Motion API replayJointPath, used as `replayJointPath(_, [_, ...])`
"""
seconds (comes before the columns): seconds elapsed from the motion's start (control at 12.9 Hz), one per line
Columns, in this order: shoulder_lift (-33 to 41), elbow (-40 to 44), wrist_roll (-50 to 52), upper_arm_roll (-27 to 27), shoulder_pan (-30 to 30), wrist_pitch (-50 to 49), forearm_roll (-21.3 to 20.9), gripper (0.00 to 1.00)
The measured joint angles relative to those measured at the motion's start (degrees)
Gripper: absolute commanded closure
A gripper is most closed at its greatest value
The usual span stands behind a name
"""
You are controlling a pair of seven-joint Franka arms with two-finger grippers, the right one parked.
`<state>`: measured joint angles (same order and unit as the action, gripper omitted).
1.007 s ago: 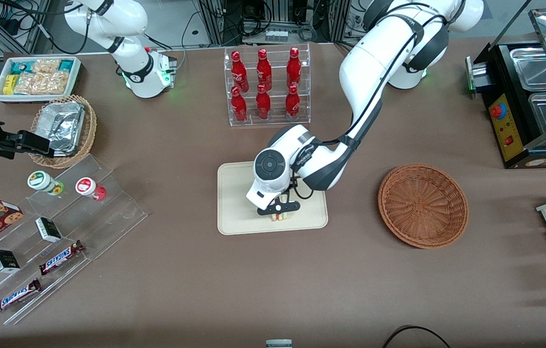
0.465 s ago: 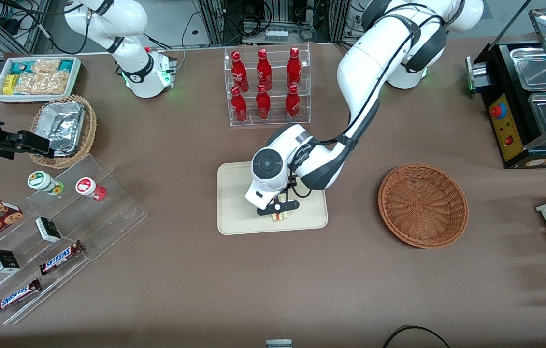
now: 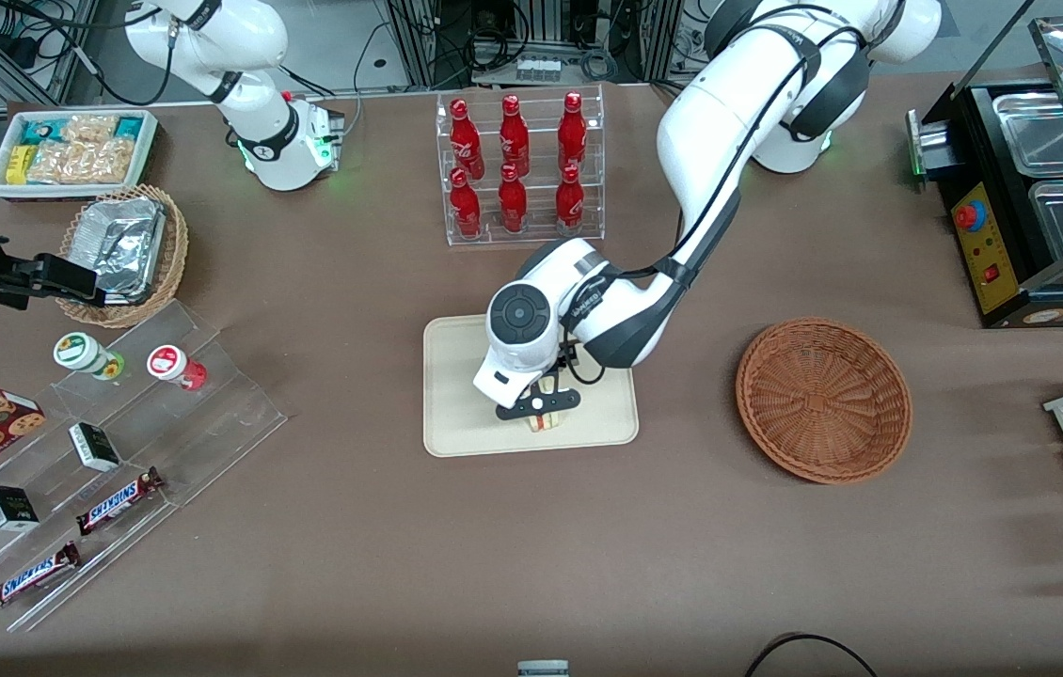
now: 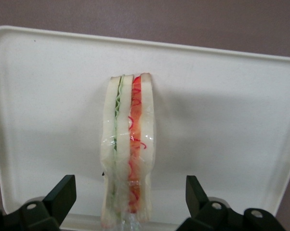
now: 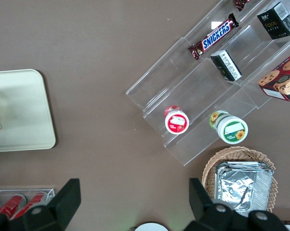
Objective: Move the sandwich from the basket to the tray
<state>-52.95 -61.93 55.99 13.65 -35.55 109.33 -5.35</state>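
My gripper [image 3: 539, 407] hangs just above the cream tray [image 3: 456, 414], fingers [image 4: 63, 192] spread wide and clear of the sandwich [image 4: 128, 149] — it stands on edge on the tray between them. The reddish-brown wicker basket [image 3: 823, 400] sits toward my end of the table — nothing in it.

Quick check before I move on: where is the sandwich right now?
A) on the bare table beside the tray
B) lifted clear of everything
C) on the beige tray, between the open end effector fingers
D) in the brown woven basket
C: the wrist view shows the sandwich standing on the tray, with the open end effector straddling it without touching; the basket holds nothing.
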Motion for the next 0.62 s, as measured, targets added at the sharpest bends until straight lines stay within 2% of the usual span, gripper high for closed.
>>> replayJointPath(0.23, [1.63,0.56,-0.42,-0.28,0.02,-2.26,-0.16,0.0])
replayJointPath(0.46, [4.22,0.71,-0.65,-0.69,0.03,-5.67,-2.58,0.0])
replayJointPath(0.62, [6.69,0.88,-1.03,-1.16,0.54,-8.04,-2.72,0.0])
